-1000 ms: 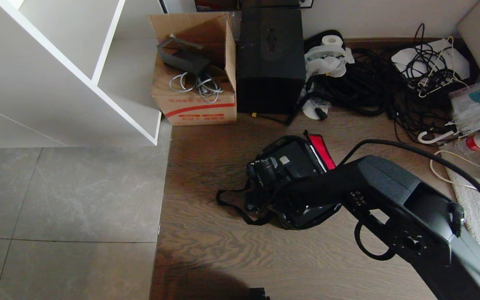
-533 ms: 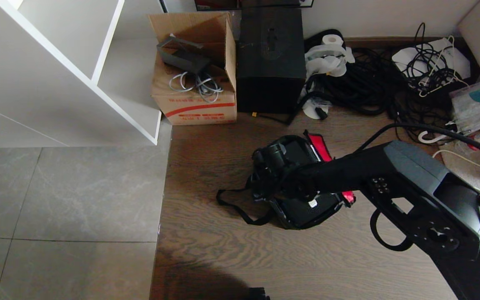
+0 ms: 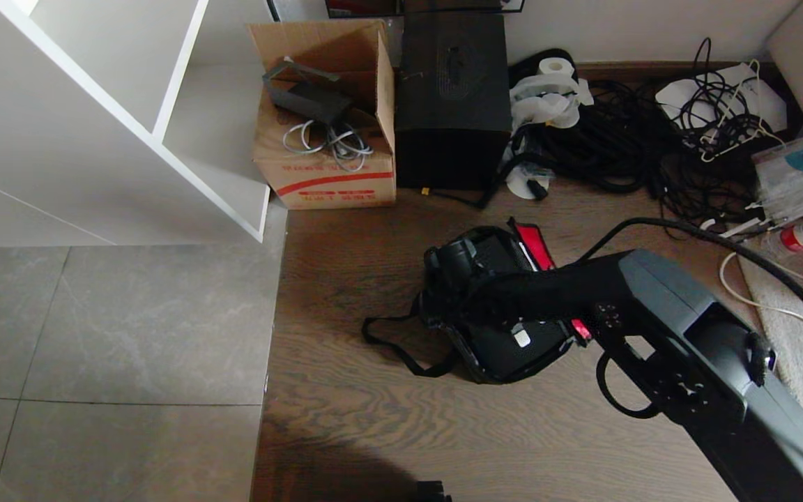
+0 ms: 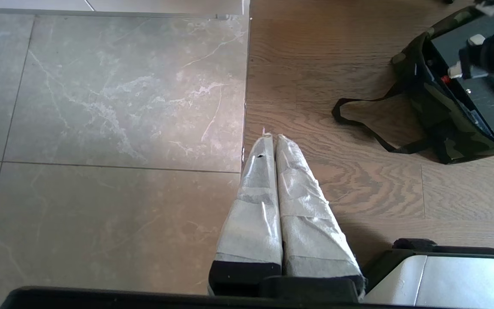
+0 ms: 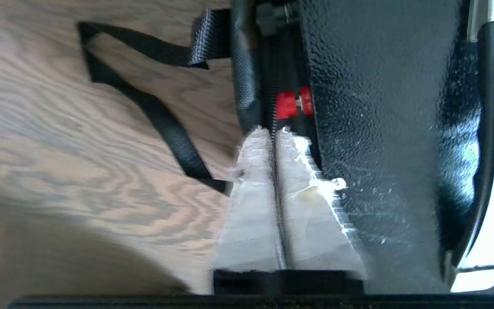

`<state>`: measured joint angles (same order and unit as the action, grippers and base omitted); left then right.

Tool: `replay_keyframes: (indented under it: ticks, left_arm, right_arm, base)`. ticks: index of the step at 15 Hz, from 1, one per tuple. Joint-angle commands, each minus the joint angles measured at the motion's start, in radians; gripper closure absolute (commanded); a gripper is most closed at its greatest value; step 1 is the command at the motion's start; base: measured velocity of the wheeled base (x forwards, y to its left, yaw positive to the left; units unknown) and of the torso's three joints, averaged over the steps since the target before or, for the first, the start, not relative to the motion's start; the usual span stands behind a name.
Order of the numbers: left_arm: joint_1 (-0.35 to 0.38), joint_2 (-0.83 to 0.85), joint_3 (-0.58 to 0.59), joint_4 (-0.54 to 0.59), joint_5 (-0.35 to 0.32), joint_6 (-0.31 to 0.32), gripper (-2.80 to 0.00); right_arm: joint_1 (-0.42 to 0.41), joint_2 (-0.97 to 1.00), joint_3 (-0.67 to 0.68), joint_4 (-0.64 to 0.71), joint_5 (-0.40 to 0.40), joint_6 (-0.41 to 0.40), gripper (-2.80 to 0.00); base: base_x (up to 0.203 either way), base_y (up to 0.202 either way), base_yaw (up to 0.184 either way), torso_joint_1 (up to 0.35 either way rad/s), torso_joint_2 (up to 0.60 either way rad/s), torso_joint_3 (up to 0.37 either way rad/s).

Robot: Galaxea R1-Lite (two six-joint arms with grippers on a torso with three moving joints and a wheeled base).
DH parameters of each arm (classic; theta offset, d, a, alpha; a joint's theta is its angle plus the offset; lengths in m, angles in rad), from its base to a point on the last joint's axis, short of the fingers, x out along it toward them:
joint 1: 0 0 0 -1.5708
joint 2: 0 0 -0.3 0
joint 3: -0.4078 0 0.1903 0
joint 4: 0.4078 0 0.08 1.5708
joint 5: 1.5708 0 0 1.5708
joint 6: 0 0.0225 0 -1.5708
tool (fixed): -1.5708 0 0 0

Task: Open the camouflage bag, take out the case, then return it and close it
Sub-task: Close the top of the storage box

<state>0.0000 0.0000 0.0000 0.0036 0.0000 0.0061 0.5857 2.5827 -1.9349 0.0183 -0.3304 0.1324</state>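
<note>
Lying on the wooden floor (image 3: 346, 411) without readable writing, long axis diagonal, open camouflage bag (image 4: 444, 124) with the case (image 5: 380, 128) inside, right gripper (image 5: 275, 137) pressed together at its zipper edge, left gripper (image 4: 272, 141) likewise closed.

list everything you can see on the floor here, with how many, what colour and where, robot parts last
camouflage bag: one, green-brown-black, open on the wood floor, black strap trailing beside it
case: one, black, lying in the bag
cardboard box: one, brown, by the shelf, grey cables inside
tall black box: one, against the wall beside the cardboard box
cables: a black tangle along the wall
white shelf unit: one, over the grey tiles
right gripper: shut, at the bag's zipper edge
left gripper: shut, parked above the floor
</note>
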Motion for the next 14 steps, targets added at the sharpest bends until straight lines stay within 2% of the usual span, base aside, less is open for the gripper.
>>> replay_keyframes:
  ticks: [1, 7, 10, 14]
  left_arm:
    - [0.000, 0.000, 0.000, -0.001, 0.000, 0.000, 0.00]
    - [0.000, 0.000, 0.000, 0.000, -0.001, 0.000, 0.00]
    - [0.000, 0.000, 0.000, 0.001, 0.000, 0.000, 0.00]
    - [0.000, 0.000, 0.000, 0.000, -0.001, 0.000, 0.00]
  right_arm:
    - [0.000, 0.021, -0.004, 0.000, -0.005, -0.001, -2.80]
    - [-0.003, 0.036, -0.009, -0.055, 0.041, 0.015, -2.80]
    - [-0.003, 0.039, -0.009, -0.031, 0.051, 0.003, -2.80]
    - [-0.012, 0.043, -0.009, -0.049, 0.158, 0.048, -2.80]
  base:
    - [0.000, 0.000, 0.000, 0.000, 0.00, 0.000]
    - [0.000, 0.000, 0.000, 0.000, 0.00, 0.000]
    - [0.000, 0.000, 0.000, 0.000, 0.00, 0.000]
    - [0.000, 0.000, 0.000, 0.000, 0.00, 0.000]
